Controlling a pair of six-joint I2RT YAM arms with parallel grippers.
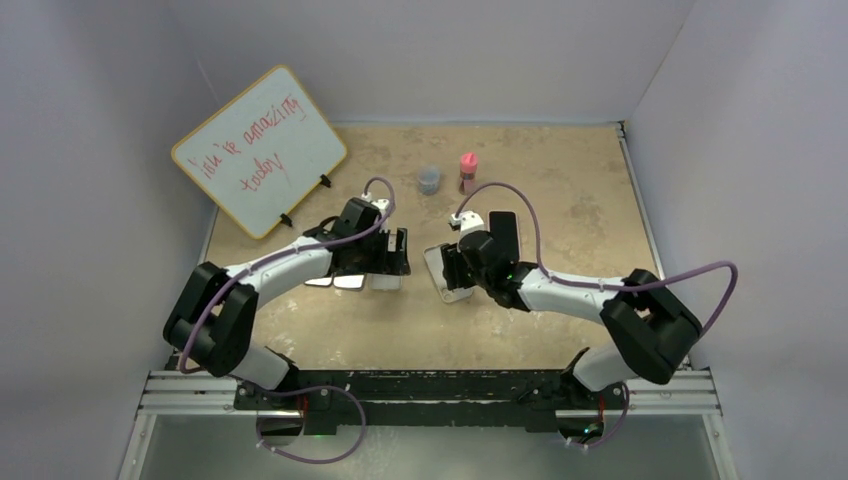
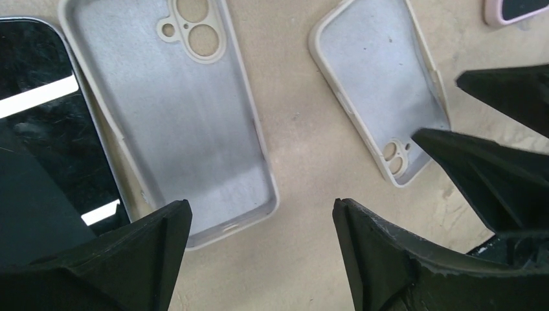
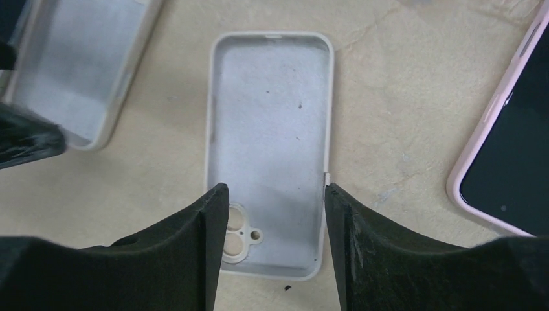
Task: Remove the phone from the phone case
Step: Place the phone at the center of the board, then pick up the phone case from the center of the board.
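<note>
Two empty white phone cases lie inside-up on the table. My right gripper (image 3: 273, 188) hangs open over one case (image 3: 268, 123), a finger on each side of its camera-hole end. The other case (image 2: 188, 116) lies ahead of my open left gripper (image 2: 260, 204), which holds nothing. Beside that case lies a bare black phone (image 2: 39, 129). Another phone sits in a pink case (image 3: 511, 162) to the right of my right gripper, also seen from above (image 1: 503, 228). In the top view both grippers (image 1: 392, 252) (image 1: 452, 268) face each other near the table's middle.
A whiteboard (image 1: 260, 150) with red writing leans at the back left. A grey cup (image 1: 429, 180) and a pink-capped bottle (image 1: 467, 172) stand at the back centre. My right gripper's black fingers (image 2: 492, 149) reach into the left wrist view.
</note>
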